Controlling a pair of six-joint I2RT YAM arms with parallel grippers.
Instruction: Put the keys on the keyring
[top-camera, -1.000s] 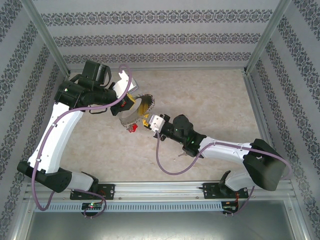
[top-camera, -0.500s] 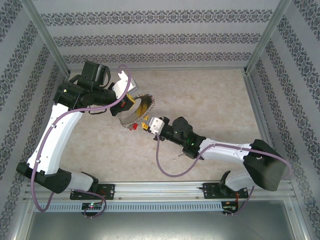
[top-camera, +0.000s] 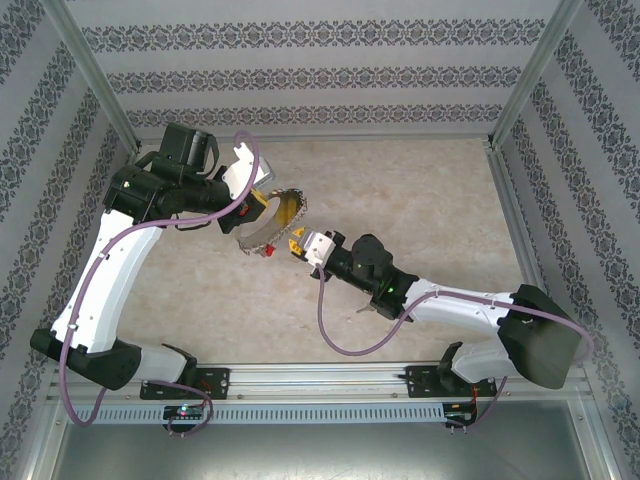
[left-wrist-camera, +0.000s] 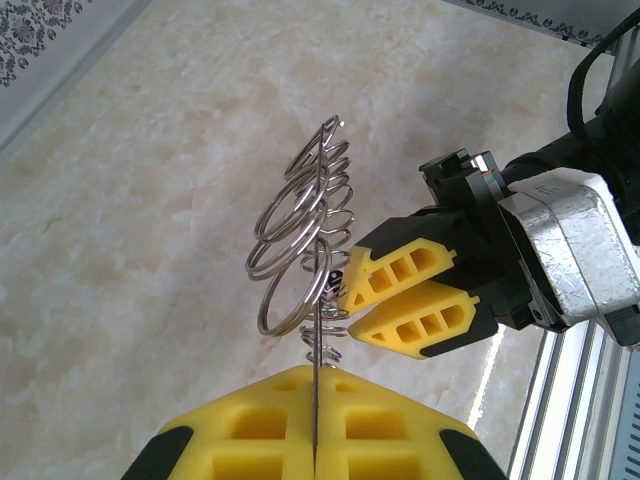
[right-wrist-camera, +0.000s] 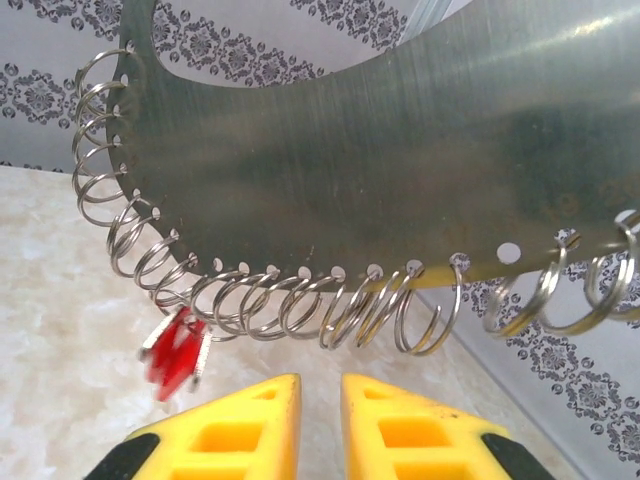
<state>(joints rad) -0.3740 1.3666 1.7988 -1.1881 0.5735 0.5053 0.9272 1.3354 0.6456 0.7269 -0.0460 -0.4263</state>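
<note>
Keyring (right-wrist-camera: 400, 150): dull grey brushed-metal plate. Rim loops (right-wrist-camera: 300, 310): bright silver wire. Key tag (right-wrist-camera: 175, 355), at approx. 7 o'clock on ring in right wrist view: red. Left gripper (left-wrist-camera: 315, 378) and right gripper (right-wrist-camera: 320, 385): yellow fingers w/ black trim. Left arm (top-camera: 100, 290) and right arm (top-camera: 460, 300): white shells, black joints. Cables (top-camera: 322, 310): purple. Table (top-camera: 420, 200): cream-beige, marbled veining. Walls (top-camera: 320, 70) at 9, 12, 3 o'clock, top view: white w/ dark grey floral bands. Frame rail (top-camera: 330, 380) at 6 o'clock: plain silver.

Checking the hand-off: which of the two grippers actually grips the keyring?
The left gripper: its yellow fingers are shut on the edge of the keyring. The right gripper only faces the loops, fingers slightly apart, nothing between them.
</note>
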